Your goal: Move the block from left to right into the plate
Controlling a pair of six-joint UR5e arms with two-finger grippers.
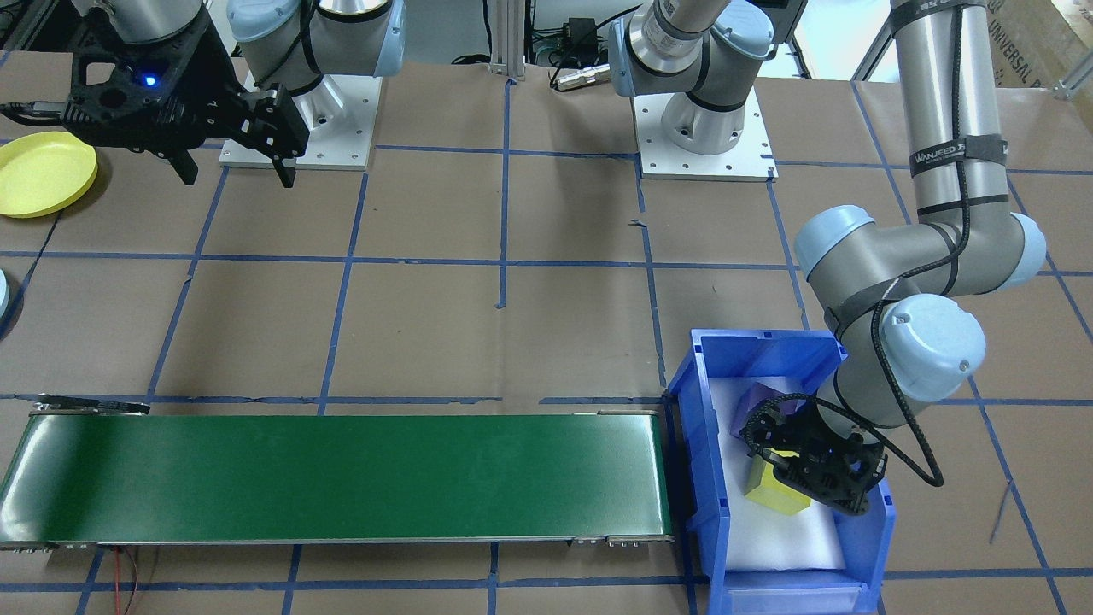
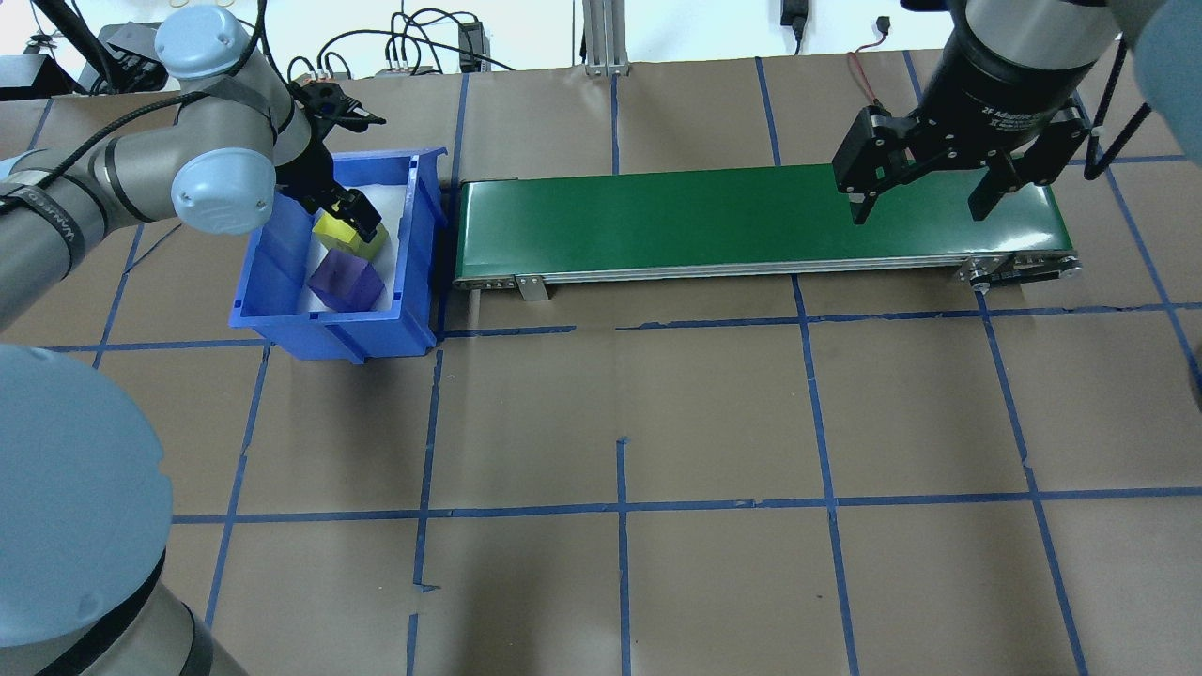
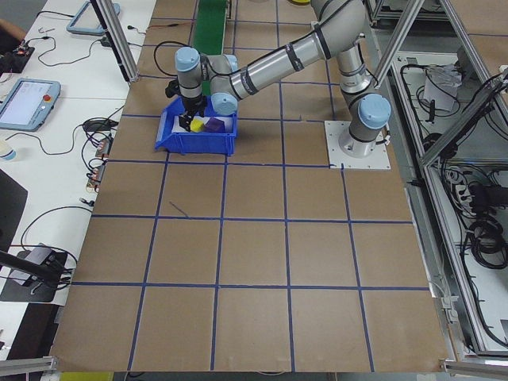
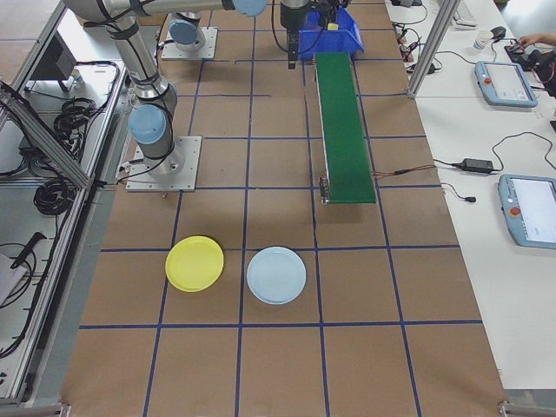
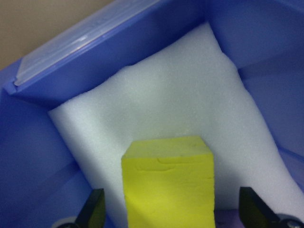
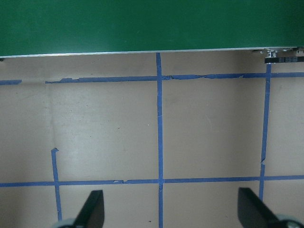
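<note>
A strap (image 1: 956,156) on the left arm reads "WANJEED"; the right gripper's body (image 2: 1009,117) reads "2F Adaptive"; a cardboard box (image 1: 1020,43) reads "UNIVERSAL".

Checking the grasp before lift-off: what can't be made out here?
- Contact of the left pincer with the yellow block: left wrist view cuts off at the bottom edge.
- Purple block: front view, the arm partly hides it.
- Yellow plate: front view, cut by the left edge.
</note>
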